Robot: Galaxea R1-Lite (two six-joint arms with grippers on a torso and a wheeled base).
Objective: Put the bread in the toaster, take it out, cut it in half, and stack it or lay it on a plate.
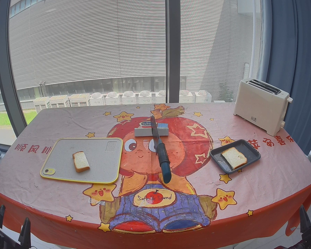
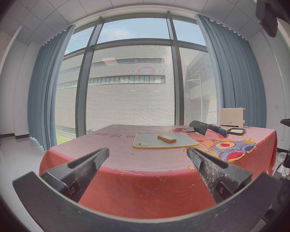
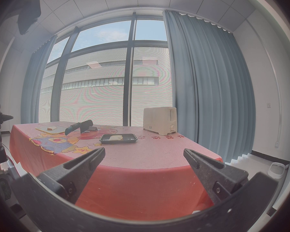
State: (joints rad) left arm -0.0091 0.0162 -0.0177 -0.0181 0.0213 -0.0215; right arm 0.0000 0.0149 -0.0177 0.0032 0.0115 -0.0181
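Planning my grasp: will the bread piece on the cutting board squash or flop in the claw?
Likely squashes: the bread piece shows soft white crumb, thin crust. Probably won't flop; it looks short and thick. Lying flat on the smooth cutting board, it may slide if nudged.

The tablecloth (image 1: 197,187) has writing in three spots. A row of red signs sits on its left side, just beside the far left corner of the cutting board (image 1: 100,163). More red signs sit on its right side, in front of the toaster (image 1: 261,106) and near the tray (image 1: 250,151). In the middle, a yellow oval patch (image 1: 154,197) with a red apple has dark curly letters across it. The toaster has a tiny dark mark low on its front, too small to read. The knife (image 2: 207,127) has small pale letters on its blade, also too small to read.
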